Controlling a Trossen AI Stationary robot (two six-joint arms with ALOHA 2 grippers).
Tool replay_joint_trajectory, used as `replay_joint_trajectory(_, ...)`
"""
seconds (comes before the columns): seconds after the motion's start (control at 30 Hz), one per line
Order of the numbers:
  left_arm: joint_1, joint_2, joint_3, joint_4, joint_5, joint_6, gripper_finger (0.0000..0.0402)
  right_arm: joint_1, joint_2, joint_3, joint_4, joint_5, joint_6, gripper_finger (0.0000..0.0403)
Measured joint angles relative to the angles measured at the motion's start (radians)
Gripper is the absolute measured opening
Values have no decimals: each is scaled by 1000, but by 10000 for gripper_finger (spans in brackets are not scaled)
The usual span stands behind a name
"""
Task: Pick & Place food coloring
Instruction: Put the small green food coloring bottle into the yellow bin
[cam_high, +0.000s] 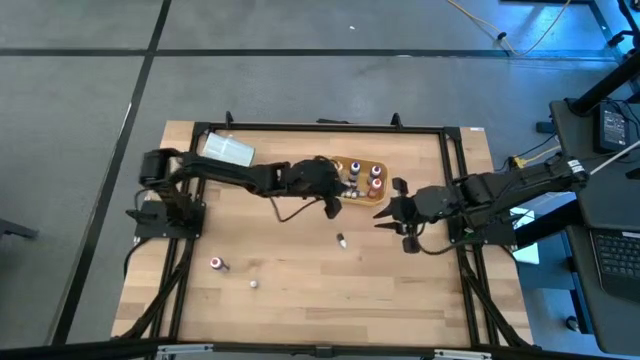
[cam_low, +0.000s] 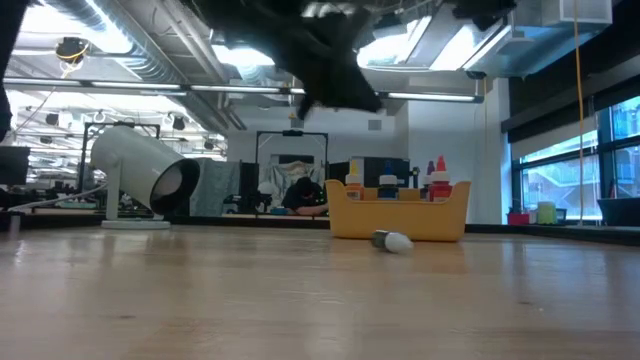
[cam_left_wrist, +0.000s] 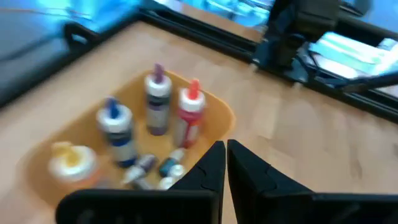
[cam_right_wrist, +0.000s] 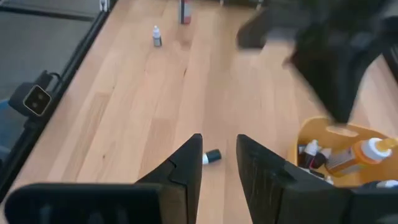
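Observation:
The food coloring is several tiny bottles. Some stand or lie in the tan-orange tray, where the left wrist view shows a blue-capped bottle, a purple one and a red one. One vial lies on its side on the table, and also shows as the vial. My left gripper is shut and empty, above the tray's near edge. My right gripper is open, above and to the right of the lying vial, touching nothing.
A large white cylinder lies at the far left of the table. A bottle and a small white-capped bottle stand near the left front. Black rails frame the table. Bare wood spreads across the near half.

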Motion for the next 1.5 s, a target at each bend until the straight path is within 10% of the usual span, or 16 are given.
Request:
replay_joint_trajectory(0.23,-118,-150,0,-169,-263,-2,11,-1,144,0,164,5,5,169)
replay_joint_trajectory(0.6,-294,-200,-1,-246,-289,-133,17,-8,489,0,274,100,124,293)
replay_joint_trajectory(1.23,-436,-200,-2,-285,-289,-229,11,-8,857,1,559,124,391,291)
replay_joint_trajectory(1.5,-436,-200,-1,-306,-289,-247,17,-8,866,3,533,138,417,205)
